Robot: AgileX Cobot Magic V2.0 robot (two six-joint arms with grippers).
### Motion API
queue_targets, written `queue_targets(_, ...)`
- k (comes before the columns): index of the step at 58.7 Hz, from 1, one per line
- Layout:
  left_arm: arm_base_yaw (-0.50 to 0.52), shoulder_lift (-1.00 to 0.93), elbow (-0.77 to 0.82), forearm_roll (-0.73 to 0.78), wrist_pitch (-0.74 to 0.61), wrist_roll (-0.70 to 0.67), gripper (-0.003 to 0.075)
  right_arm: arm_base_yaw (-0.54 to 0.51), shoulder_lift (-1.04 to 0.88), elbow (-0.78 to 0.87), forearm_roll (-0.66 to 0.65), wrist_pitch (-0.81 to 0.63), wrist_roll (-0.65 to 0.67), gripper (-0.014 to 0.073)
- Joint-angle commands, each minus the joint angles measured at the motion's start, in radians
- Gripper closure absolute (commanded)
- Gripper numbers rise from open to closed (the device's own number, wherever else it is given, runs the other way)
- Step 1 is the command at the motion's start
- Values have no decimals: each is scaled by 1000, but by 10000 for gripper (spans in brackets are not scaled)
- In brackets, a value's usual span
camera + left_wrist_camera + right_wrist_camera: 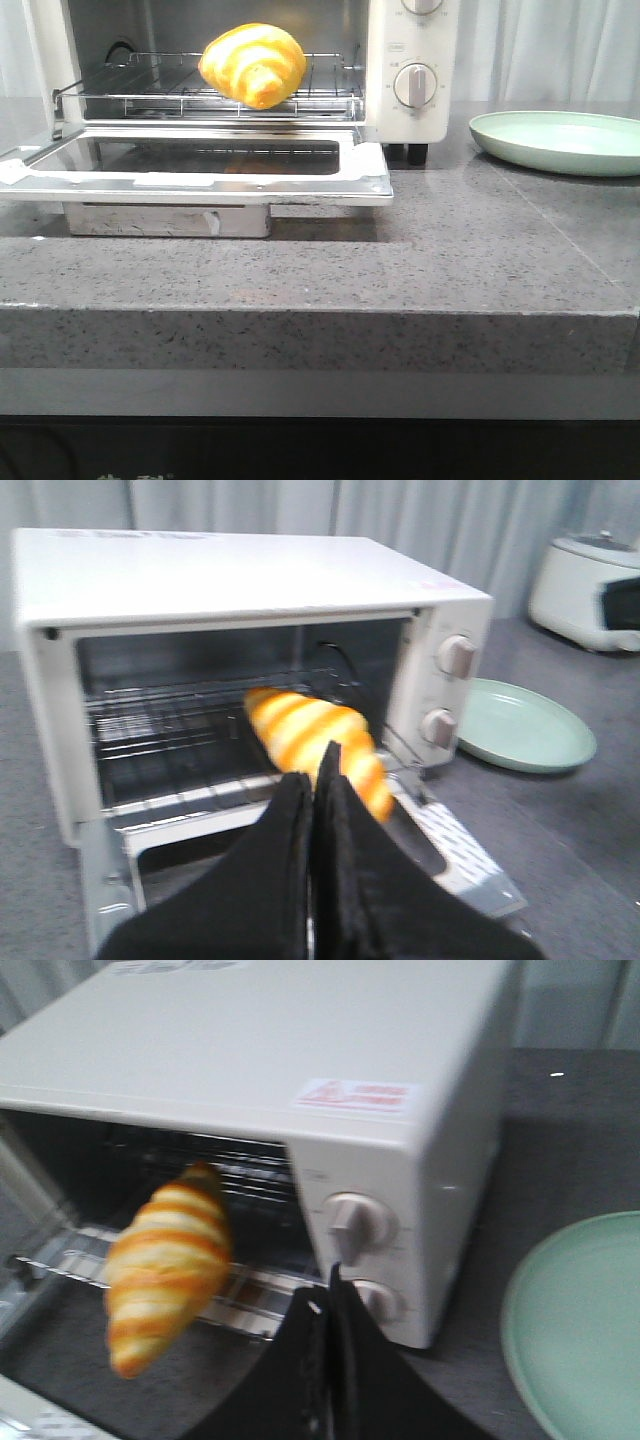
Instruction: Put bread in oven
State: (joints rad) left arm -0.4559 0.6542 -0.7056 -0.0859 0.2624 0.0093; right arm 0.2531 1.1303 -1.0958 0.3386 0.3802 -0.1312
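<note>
While bread [253, 64] sits on oven [405, 70] rack, both claws [313, 780] [330, 1295] closed, empty, well back from it.

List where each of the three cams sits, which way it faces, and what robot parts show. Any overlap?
Front: low at the table edge, facing forward at the open oven with the bread on its rack; no robot parts visible.
Left wrist: raised, facing the oven front from its left; closed left gripper at the bottom.
Right wrist: raised in front of the oven's right part, looking forward and somewhat down; closed right gripper shows.
Shared: all three show oven, bread and green plate.
</note>
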Motion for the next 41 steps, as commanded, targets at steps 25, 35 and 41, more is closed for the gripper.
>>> queue_targets(25,435,-105,40,2,-7,55,741,-194,-543,392,-147,-162,-10,660)
queue_targets(35,435,-244,127,2,40,71,741,-194,-767,556,-147,-162,-10,660)
queue_targets(41,435,-321,170,2,45,71,741,-194,-873,605,-147,-154,-10,660)
